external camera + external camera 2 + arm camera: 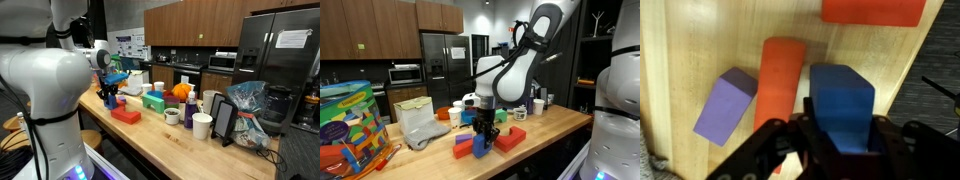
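Wooden countertop [680, 50]; end effector [843, 140] tight on blue block [840, 95].

White rounded arm [517, 62], black jaws

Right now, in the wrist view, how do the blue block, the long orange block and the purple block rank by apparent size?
1. Blue rectangular block, nearest the camera, so its lead over orange is unsure.
2. Long orange block.
3. Purple block.

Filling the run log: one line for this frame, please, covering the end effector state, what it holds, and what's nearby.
end effector: shut on blue block | beside: orange block, purple block | farther: red block | surface: wooden counter
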Controlling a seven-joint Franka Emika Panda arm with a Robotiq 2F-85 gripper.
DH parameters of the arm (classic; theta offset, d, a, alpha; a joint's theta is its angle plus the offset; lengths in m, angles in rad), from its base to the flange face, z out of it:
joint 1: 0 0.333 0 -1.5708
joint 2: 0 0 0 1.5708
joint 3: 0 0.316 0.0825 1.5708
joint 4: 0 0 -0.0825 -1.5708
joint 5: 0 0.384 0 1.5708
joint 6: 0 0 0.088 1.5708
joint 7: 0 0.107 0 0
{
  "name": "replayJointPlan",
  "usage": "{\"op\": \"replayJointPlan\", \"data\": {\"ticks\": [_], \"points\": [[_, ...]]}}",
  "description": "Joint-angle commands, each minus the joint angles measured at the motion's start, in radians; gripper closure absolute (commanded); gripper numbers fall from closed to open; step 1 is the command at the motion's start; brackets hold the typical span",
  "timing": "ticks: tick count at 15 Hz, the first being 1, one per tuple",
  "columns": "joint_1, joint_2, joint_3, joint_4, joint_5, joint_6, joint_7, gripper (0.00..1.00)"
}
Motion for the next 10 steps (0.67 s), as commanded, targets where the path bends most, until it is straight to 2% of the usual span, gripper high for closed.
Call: {"op": "replayJointPlan", "data": {"ticks": [1,4,10], "points": [[0.015,-0.079,-0.026,-0.010,0.094,-0.022,-0.077,0.84],[0.018,-0.119,-0.057,-0.012,0.134,-0.034,-0.109,0.84],[-0.001,-0.180,-0.125,-0.004,0.092,-0.085,-0.110,0.84]]}}
